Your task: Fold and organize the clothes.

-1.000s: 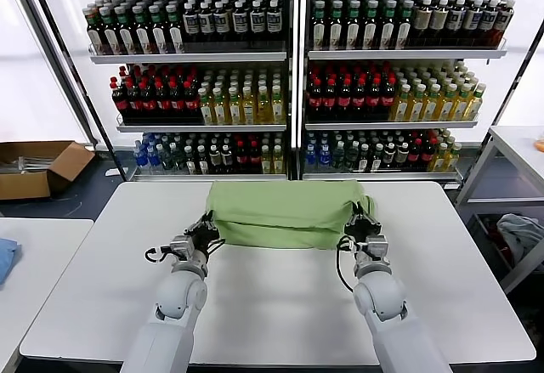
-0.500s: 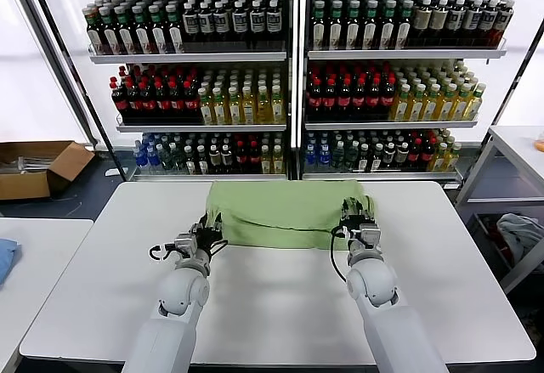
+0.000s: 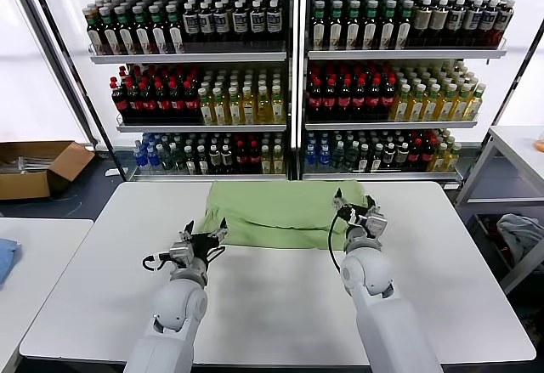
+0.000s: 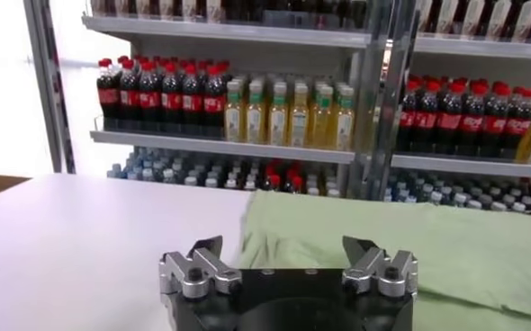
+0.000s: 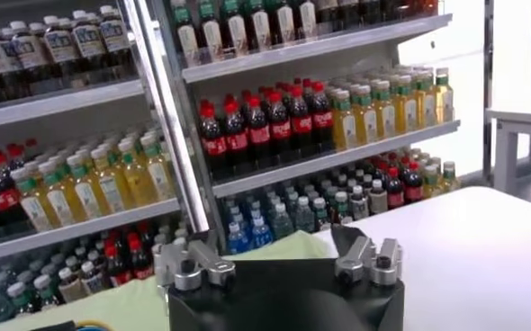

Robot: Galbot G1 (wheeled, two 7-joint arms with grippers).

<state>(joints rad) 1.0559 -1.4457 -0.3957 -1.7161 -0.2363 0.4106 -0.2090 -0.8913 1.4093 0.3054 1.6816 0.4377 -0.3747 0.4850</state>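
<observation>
The clothes, one light green shirt point(image 3: 280, 207), lie folded in a flat band at the far middle of the white table point(image 3: 272, 305). My left gripper point(image 3: 206, 224) stands open at the shirt's near left corner, with nothing between its fingers. In the left wrist view the left gripper point(image 4: 282, 245) is spread wide just short of the green fabric point(image 4: 427, 256). My right gripper point(image 3: 354, 200) is open over the shirt's right end. The right wrist view shows the right gripper point(image 5: 265, 243) empty, with green cloth point(image 5: 103, 310) below it.
Shelves of bottles point(image 3: 289, 76) stand behind the table. A cardboard box point(image 3: 38, 165) sits on the floor at the left. A side table with a blue cloth point(image 3: 4, 258) is at the left, and a grey-blue bundle point(image 3: 520, 230) lies under a table at the right.
Both grippers opened and let go of the shirt's near edge. The raised fabric dropped and now lies flat, with its front edge in about the same place on the table.
</observation>
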